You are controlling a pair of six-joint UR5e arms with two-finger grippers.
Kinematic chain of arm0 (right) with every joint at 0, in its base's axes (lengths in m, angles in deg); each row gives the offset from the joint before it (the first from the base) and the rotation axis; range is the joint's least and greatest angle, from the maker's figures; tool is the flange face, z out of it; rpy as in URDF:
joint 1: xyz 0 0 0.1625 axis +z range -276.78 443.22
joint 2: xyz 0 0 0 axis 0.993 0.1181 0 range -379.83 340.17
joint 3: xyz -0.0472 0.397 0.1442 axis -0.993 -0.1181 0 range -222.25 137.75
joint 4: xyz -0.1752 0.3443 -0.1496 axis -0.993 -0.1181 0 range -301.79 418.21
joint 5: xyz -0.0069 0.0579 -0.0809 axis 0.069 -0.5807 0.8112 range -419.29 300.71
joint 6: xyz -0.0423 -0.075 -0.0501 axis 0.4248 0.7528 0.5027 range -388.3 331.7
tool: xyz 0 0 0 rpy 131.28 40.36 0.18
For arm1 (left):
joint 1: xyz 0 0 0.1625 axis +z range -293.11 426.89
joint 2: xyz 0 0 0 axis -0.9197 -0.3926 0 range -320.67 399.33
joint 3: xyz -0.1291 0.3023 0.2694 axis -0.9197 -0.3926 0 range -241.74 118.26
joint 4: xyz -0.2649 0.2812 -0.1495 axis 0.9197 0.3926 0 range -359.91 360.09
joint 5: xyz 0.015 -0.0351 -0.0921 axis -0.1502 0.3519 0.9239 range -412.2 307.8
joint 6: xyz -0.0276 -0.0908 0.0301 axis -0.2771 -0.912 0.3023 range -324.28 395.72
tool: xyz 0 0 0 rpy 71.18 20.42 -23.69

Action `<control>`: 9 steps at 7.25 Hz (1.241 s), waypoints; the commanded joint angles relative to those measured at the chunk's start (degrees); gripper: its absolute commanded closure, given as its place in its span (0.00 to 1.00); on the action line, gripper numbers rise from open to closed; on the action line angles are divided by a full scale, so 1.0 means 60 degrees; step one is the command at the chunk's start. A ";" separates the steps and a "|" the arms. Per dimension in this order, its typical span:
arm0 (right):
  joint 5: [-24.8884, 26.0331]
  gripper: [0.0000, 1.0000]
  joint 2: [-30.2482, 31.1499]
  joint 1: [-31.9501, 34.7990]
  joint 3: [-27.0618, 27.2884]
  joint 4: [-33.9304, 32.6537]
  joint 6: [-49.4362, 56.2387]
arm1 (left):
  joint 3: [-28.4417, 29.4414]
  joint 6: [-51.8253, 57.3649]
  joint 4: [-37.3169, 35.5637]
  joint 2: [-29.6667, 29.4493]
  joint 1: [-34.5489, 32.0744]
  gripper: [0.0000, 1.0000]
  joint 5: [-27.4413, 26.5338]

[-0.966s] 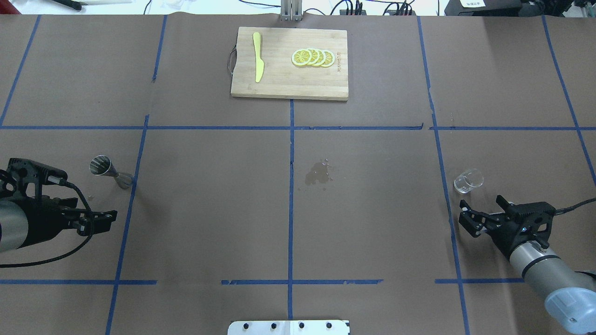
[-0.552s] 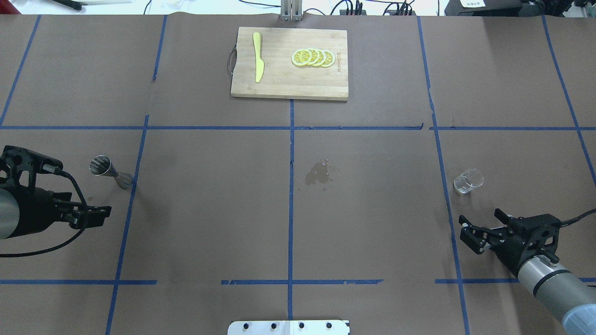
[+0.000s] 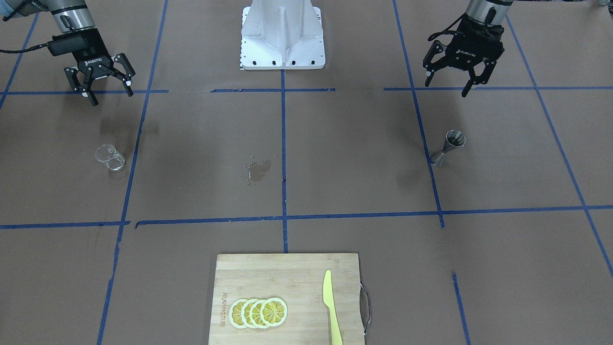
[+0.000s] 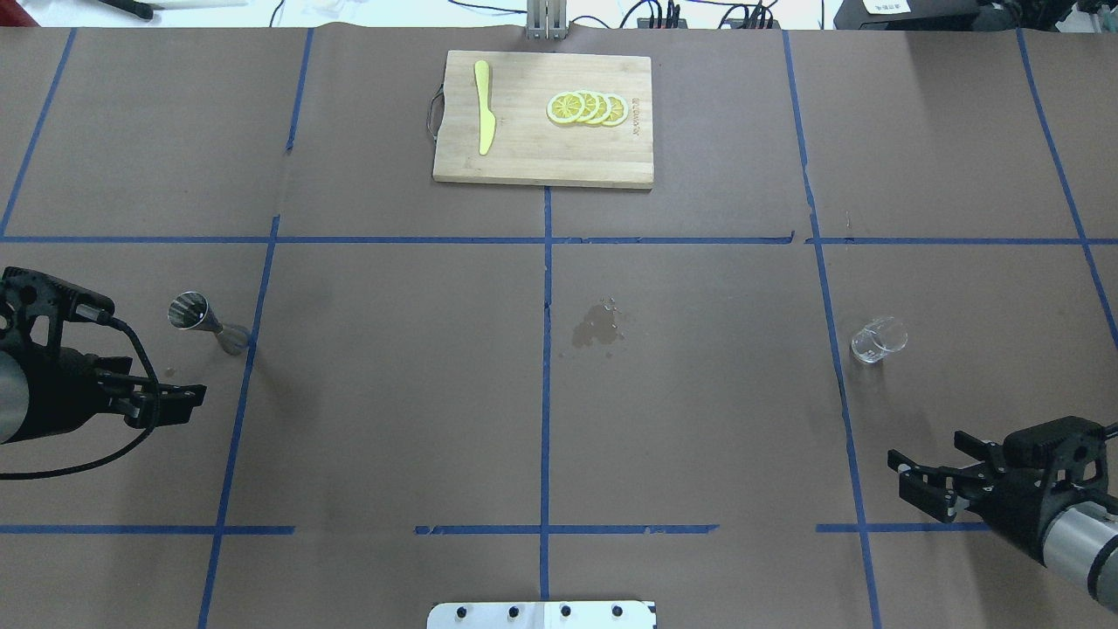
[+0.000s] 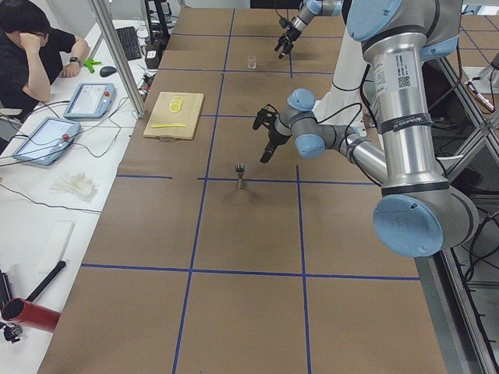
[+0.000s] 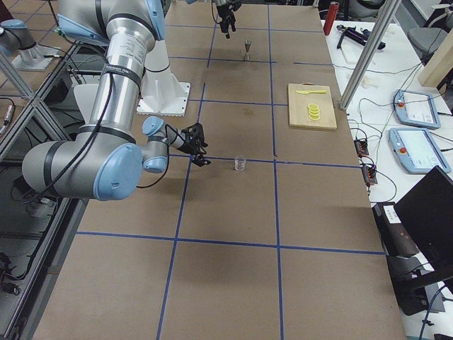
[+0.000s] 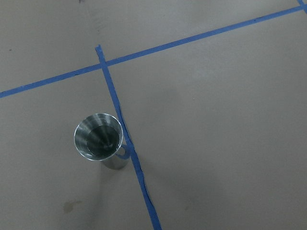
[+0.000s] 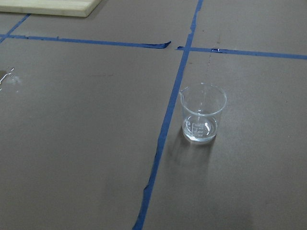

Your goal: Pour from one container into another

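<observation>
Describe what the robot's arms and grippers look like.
The left arm and right arm are silver-grey tubes with light blue joint caps; the left carries white labels. The left gripper and right gripper are black, two-fingered, with white ROBOTIQ lettering. A black cable loops from the left wrist.

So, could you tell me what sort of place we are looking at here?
Most likely a robotics lab workcell: a paper-covered table gridded in blue tape, robot arms, and touchscreen pendants on a side desk.
</observation>
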 commanded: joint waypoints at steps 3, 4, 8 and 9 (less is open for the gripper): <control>-0.1983 0.00 0.0530 0.0699 0.2004 -0.2775 0.0000 | -0.0040 0.1733 -0.2360 -0.1463 -0.1333 0.00 0.0691; -0.3064 0.00 0.0369 0.1473 0.2434 -0.3476 0.0058 | 0.0004 0.1853 -0.2978 -0.1992 -0.1393 0.00 0.0705; -0.8529 0.00 -0.0624 0.5996 0.2511 -0.4926 0.2217 | 0.0397 0.3097 -0.4476 -0.3370 -0.2257 0.00 0.1098; -0.9221 0.00 -0.0904 0.6790 0.2482 -0.5644 0.3125 | 0.0820 0.3462 -0.4609 -0.3809 -0.2577 0.00 0.1232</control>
